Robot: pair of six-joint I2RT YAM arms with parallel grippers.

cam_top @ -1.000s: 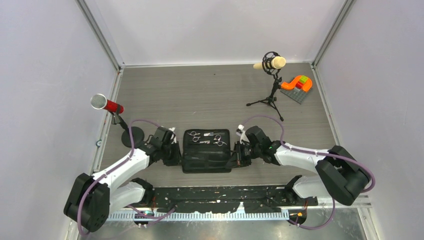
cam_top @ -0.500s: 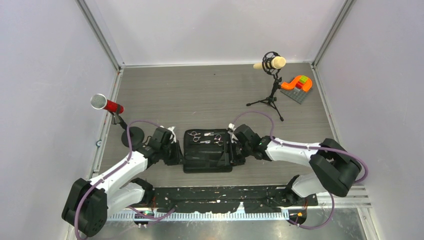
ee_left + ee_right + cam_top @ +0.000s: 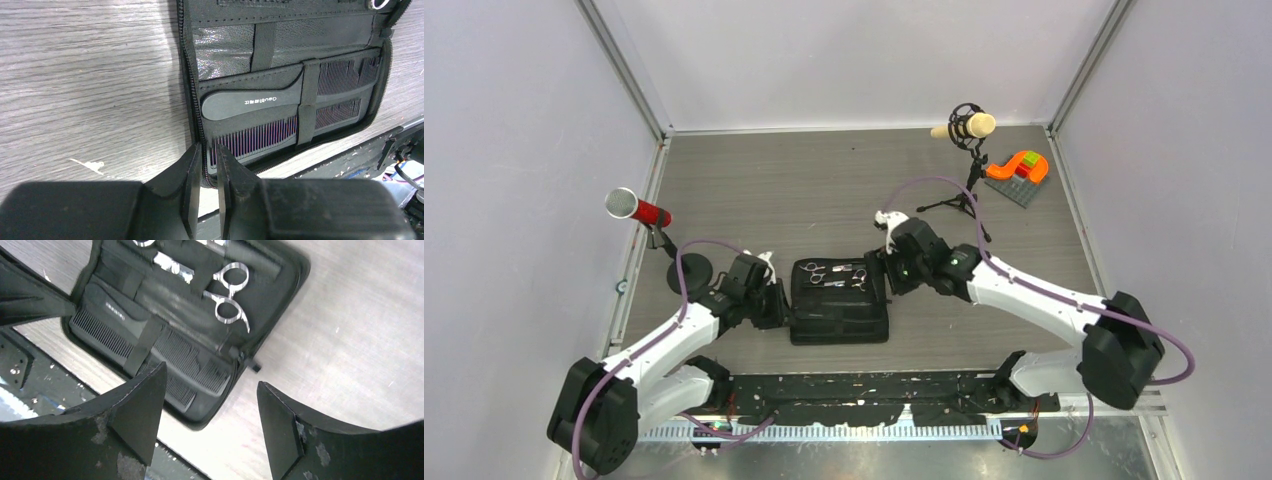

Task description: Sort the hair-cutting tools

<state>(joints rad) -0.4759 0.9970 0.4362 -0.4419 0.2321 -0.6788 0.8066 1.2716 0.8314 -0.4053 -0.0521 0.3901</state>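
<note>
right gripper (image 3: 210, 382) has drawn far off flat black zippered fabric case (image 3: 839, 325), jaws wide, empty | left gripper (image 3: 207, 150) pinches its left rim

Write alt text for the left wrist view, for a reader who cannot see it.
The left gripper, jaws almost together, pinches the zippered edge of an open black case lying on a grey wood-grain table. Inside the case, black combs sit tucked under an elastic strap.

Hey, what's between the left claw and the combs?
Only the case's zippered edge; the left claw straddles it, combs just inside. Left wrist view shows it.
</note>
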